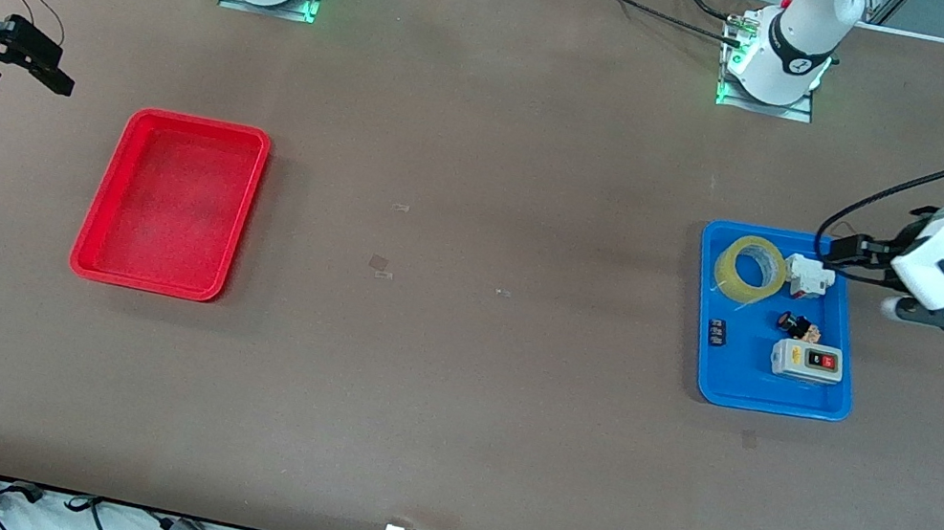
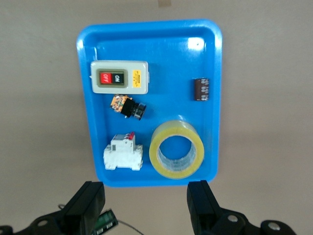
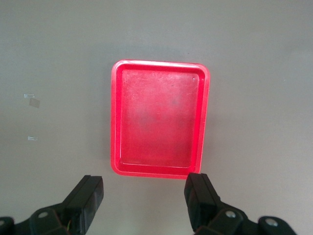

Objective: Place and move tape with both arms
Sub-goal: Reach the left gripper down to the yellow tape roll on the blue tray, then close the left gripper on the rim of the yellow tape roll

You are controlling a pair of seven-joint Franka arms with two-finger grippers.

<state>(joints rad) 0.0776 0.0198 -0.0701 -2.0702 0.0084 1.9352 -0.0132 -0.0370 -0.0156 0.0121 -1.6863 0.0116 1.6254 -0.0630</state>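
Note:
The tape (image 1: 726,271), a yellow-amber ring, lies flat in the blue tray (image 1: 773,404) in the corner farthest from the front camera, toward the table's middle. In the left wrist view the tape (image 2: 155,152) lies just inside the tray's rim (image 2: 146,182). My left gripper (image 1: 862,256) is up in the air, open and empty, over the table just off the tray's edge; its jaws (image 2: 146,205) stand wide apart. My right gripper (image 1: 27,80) is open and empty, up in the air at the right arm's end of the table beside the red tray (image 1: 170,202); it also shows in the right wrist view (image 3: 146,205).
The blue tray also holds a white switch box (image 1: 807,360), a white breaker (image 1: 808,275) beside the tape, a small black push-button (image 1: 796,326) and a small dark part (image 1: 717,332). The red tray (image 3: 159,117) has nothing in it. Brown table between the trays.

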